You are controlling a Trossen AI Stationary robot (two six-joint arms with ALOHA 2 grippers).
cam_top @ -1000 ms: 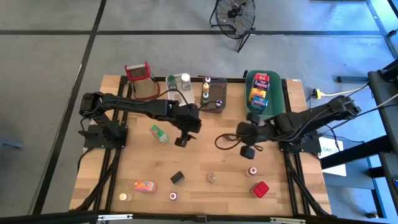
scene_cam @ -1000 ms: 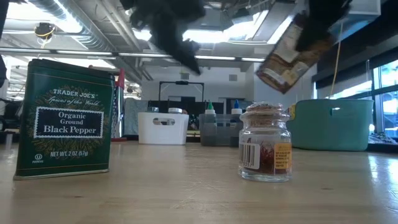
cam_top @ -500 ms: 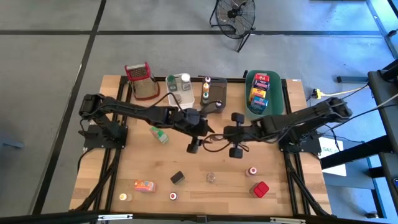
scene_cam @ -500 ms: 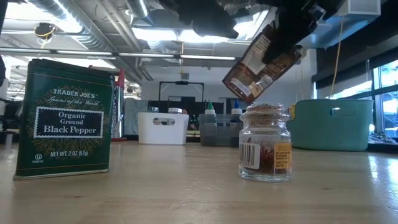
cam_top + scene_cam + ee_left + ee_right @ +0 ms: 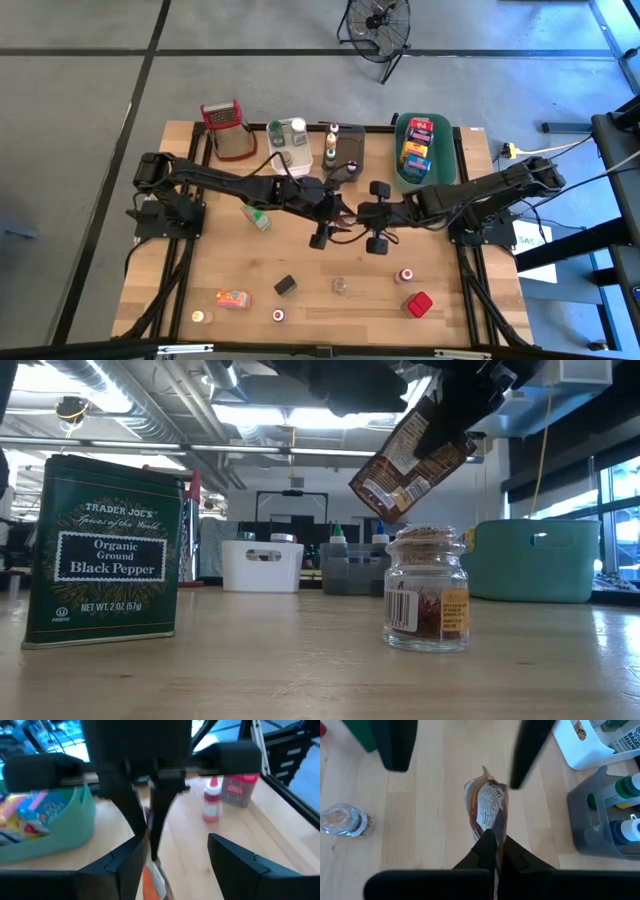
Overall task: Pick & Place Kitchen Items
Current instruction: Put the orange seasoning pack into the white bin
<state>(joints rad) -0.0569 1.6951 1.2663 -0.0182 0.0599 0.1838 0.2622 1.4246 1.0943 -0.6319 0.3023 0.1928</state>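
high view: both arms now meet mid-table. a sec ago the left gripper (image 5: 322, 237) was further left and the right gripper (image 5: 356, 217) sat nearer the green tub (image 5: 447, 150); both have closed in on each other since.

right jaws pressed together, pinching a brown packet (image 5: 410, 457) by its edge. low view shows it hanging tilted in the air, above and a bit behind the spice jar (image 5: 427, 588), not touching it.

left jaws spread, straddling the packet (image 5: 486, 807) in the right wrist view, fingers (image 5: 395, 745) apart from it, no contact yet.

reads as a handover setup, r to l. next: left closes on the packet, then right lets go. risk: thin floppy packet, could slip or twist.

black pepper tin (image 5: 104, 549) untouched on the table.
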